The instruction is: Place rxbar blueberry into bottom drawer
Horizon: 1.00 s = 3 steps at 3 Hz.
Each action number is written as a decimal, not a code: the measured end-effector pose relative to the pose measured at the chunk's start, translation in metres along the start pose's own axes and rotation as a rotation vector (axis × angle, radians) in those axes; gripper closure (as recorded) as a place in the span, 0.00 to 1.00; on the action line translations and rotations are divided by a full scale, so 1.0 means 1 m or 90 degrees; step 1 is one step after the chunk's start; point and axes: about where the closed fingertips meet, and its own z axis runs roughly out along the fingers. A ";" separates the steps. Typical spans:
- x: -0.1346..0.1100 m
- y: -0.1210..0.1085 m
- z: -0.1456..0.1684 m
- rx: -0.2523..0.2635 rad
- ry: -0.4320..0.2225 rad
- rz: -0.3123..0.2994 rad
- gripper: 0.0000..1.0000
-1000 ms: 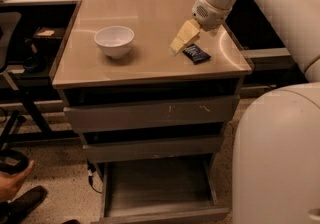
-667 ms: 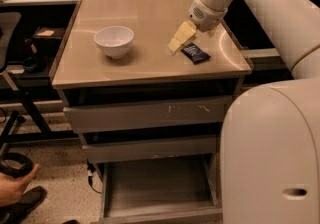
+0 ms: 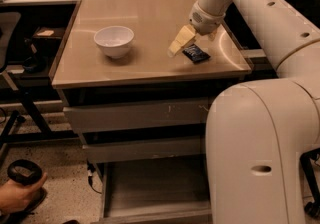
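While the rxbar blueberry (image 3: 196, 54) is sitting flat on the cabinet top (image 3: 150, 63), near the right-hand edge, the gripper (image 3: 182, 42) hangs right over it, angled down toward the left with its cream-coloured tip almost at the surface. The bar is just beside that tip on the right. Can't tell if they're touching, but the jaws are apart.

Container stuff: the white bowl (image 3: 114, 41) stands upright on the left half of the top, well apart from the bar, and all I can see inside it is plain white. The bottom drawer (image 3: 150, 188) is pulled out toward the camera, with the bare grey floor showing inside it. The two shallower drawers (image 3: 140, 133) above it are pushed shut.

The arm (image 3: 260, 13) comes in from the upper right, and the robot's big white body (image 3: 255, 153) fills the lower right corner — it covers the right ends of all three drawers.

Down in the bottom left corner there's a person's hand (image 3: 17, 195) wrapped around a round black object (image 3: 22, 171), close to the floor.
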 end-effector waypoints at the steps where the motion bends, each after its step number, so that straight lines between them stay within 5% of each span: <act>1: 0.000 -0.010 0.015 0.001 0.014 0.016 0.00; 3: 0.002 -0.024 0.039 -0.004 0.030 0.036 0.00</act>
